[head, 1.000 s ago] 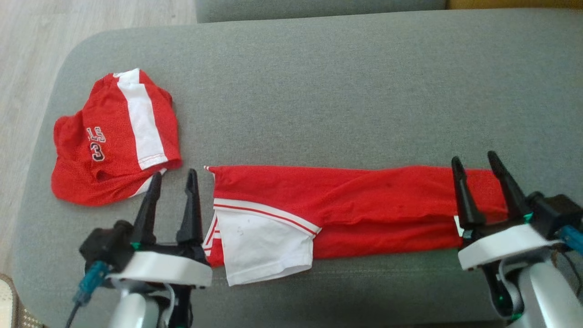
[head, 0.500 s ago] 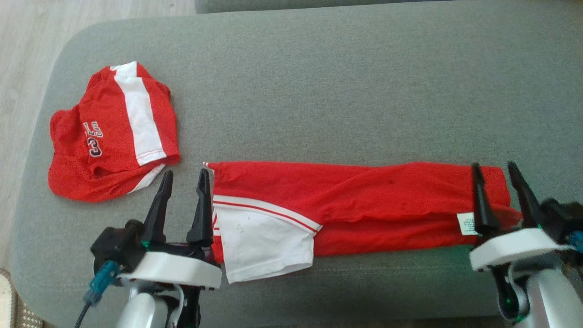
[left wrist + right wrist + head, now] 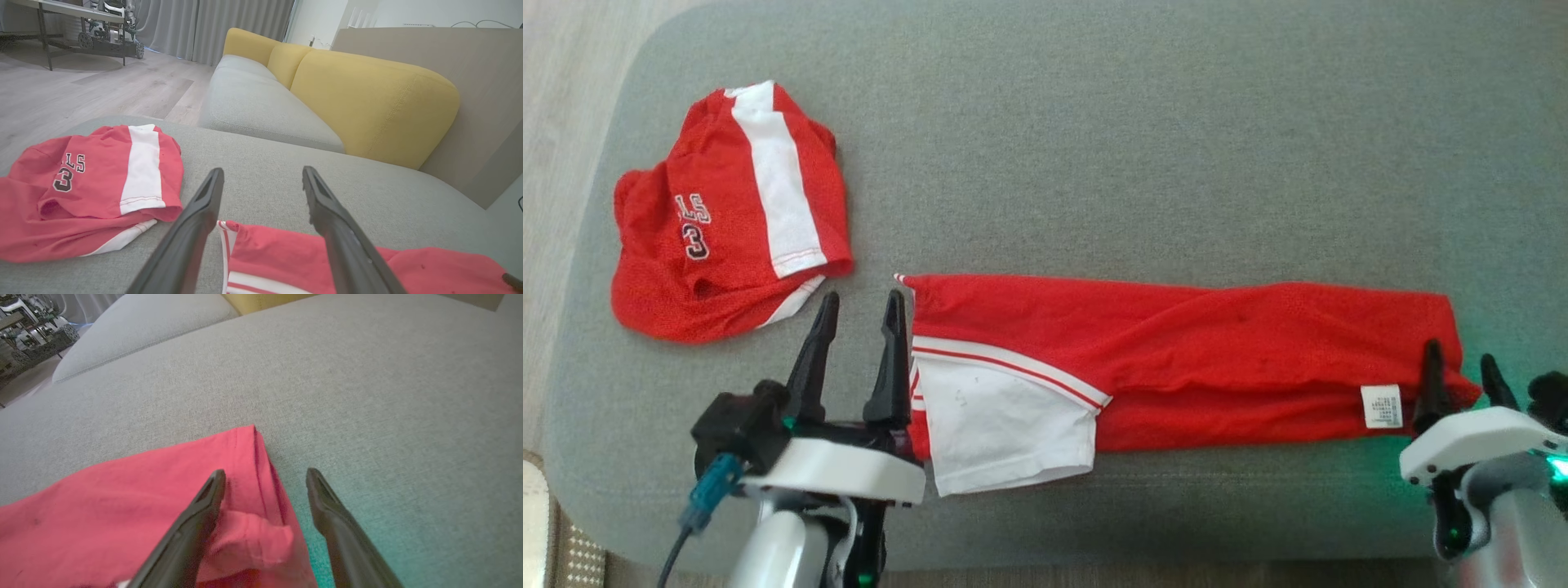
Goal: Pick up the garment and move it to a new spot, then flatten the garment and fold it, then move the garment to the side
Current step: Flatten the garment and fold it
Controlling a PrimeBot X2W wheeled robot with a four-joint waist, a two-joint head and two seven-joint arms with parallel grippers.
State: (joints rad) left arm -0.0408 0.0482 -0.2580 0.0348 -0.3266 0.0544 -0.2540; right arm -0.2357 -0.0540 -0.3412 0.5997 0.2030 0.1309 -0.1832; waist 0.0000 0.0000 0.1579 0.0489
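Both ends staged, no grasp yet. Left gripper (image 3: 862, 298): jaws spread wide, released, holding nothing. In its wrist view the two fingers straddle the corner of the garment (image 3: 1176, 359), whose trimmed edge lies between and just under them. Right gripper (image 3: 1460, 353): likewise spread and empty. Its left finger sits over the hem of the garment's other end, its right finger over bare sofa cushion (image 3: 1094, 163). Whether either finger touches the cloth cannot be told. The garment spans from one gripper to the other as a long red band, flat on the cushion and doubled lengthwise, with soft ridges running along it. A white panel (image 3: 1005, 425) with a red-and-white stripe lies just beside the left gripper. A small white label (image 3: 1382, 406) lies just beside the right gripper, where the hem is slightly bunched. Judgement: placing and flattening look done and a first lengthwise fold is in; the end-to-end folds and the move to the side are left. Beyond the left gripper, on its outer side, a second red top (image 3: 727, 212) with a white stripe and a number lies bundled, close to the garment but apart from it.
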